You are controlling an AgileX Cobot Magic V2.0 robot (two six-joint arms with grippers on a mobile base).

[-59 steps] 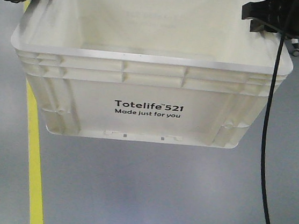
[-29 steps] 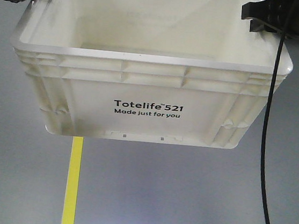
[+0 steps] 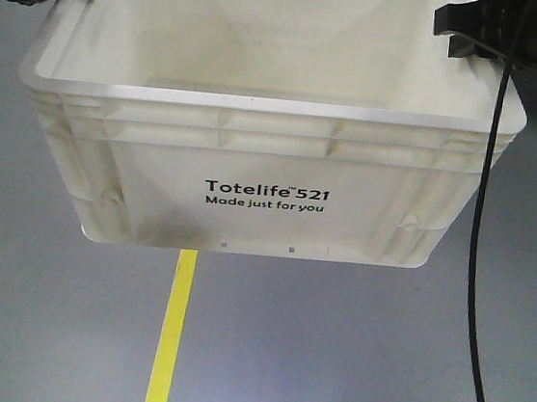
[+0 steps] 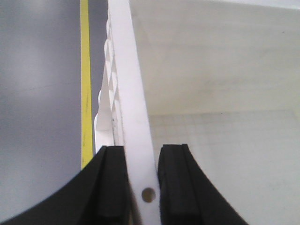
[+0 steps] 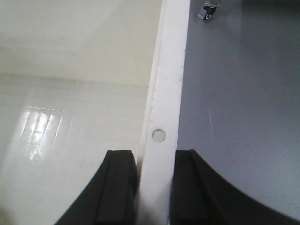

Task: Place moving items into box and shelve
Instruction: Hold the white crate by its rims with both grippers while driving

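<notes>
The large cream-white ribbed plastic crate (image 3: 270,191) is hanging level above the grey floor (image 3: 328,363). The left end effector (image 4: 142,161) is pinching its 9 o'clock rim and the right end effector (image 5: 154,161) its 3 o'clock rim, evidently sharing the load.

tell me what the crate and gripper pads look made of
Totelife crate: apparently moulded plastic, cream-white, slightly glossy; ribbed rim, glare on its floor. Pads of the left gripper and right gripper: matte black, rubber or hard plastic; cannot tell which.
</notes>
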